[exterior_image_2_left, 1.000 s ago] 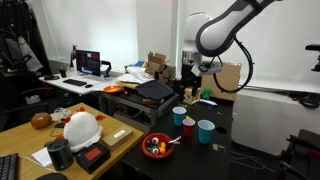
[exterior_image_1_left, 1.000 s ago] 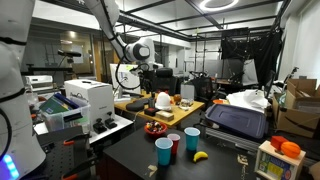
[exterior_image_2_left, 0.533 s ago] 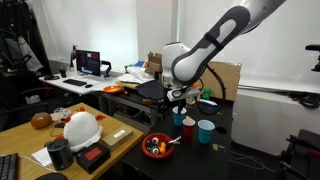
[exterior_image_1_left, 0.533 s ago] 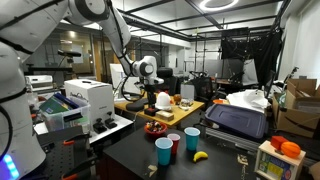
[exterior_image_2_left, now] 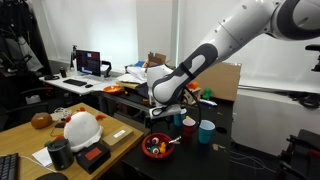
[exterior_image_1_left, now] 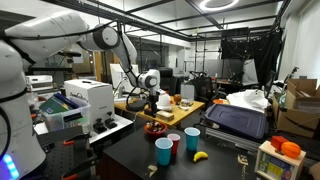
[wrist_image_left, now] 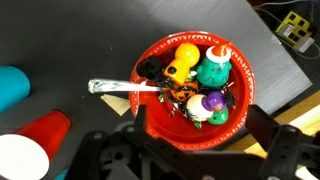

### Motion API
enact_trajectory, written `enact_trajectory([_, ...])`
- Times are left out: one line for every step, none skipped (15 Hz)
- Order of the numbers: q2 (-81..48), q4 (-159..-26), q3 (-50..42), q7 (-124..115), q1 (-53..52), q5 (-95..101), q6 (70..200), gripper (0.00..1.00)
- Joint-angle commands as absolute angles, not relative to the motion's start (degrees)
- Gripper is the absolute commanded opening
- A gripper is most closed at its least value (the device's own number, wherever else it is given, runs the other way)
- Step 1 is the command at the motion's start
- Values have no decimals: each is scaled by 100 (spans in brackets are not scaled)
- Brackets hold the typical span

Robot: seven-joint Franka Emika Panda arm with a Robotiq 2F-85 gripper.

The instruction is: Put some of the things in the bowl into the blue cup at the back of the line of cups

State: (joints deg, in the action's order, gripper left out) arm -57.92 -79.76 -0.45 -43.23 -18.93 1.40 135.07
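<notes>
The red bowl (wrist_image_left: 160, 115) fills the wrist view. It holds small colourful things (wrist_image_left: 200, 85), yellow, green, purple and orange, and a metal spoon (wrist_image_left: 120, 87) whose handle sticks out over the rim. My gripper (wrist_image_left: 190, 150) is open and empty, hovering just above the bowl, with its fingers spread at the lower edge. In both exterior views the gripper (exterior_image_1_left: 152, 103) (exterior_image_2_left: 163, 110) hangs over the bowl (exterior_image_1_left: 156, 128) (exterior_image_2_left: 155, 147). The cups stand in a line beside the bowl: the blue cup (exterior_image_1_left: 191, 139), a red cup (exterior_image_1_left: 175, 143) and a larger-seeming blue cup (exterior_image_1_left: 163, 152).
A yellow banana (exterior_image_1_left: 200, 156) lies by the cups on the black table (exterior_image_1_left: 130, 150). A white plush toy (exterior_image_2_left: 80, 128) and clutter sit on the wooden bench nearby. A dark blue bin (exterior_image_1_left: 238, 120) stands behind the cups. In the wrist view, a blue cup (wrist_image_left: 10, 85) and the red cup (wrist_image_left: 45, 130) are at the left.
The arm has swung down from high above the table. The gripper has dropped to just above the red bowl and stayed open.
</notes>
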Motion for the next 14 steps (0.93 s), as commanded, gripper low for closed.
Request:
enact_trajectory([-6606,-6728,-200,-4728,-1931,-61,12947,100])
enact_trajectory([-6761,-6509,-201,-4796,-1910,-81,12849,100])
enact_trajectory([-6941,-6249,-161,-4814,-1866,-123,12712,100])
enact_trajectory([-7095,-6023,-139,-4865,-1842,-151,12616,100])
enact_trajectory([-7251,-5789,-112,-4878,-1820,-192,12535,100])
enact_trajectory([-7378,-5577,-88,-4921,-1800,-242,12434,100])
enact_trajectory([-7486,-5383,-71,-4951,-1789,-298,12358,100])
enact_trajectory([-7569,-5215,-47,-4962,-1778,-348,12286,100])
enact_trajectory([-7647,-5057,-34,-4990,-1775,-387,12236,100])
enact_trajectory([-7722,-4919,-33,-5047,-1773,-417,12186,100])
enact_trajectory([-7781,-4801,-14,-5105,-1747,-452,12110,75])
enact_trajectory([-7827,-4709,17,-5149,-1714,-505,12042,74])
enact_trajectory([-7851,-4650,27,-5218,-1688,-540,12020,66])
enact_trajectory([-7885,-4575,45,-5265,-1658,-571,11986,59])
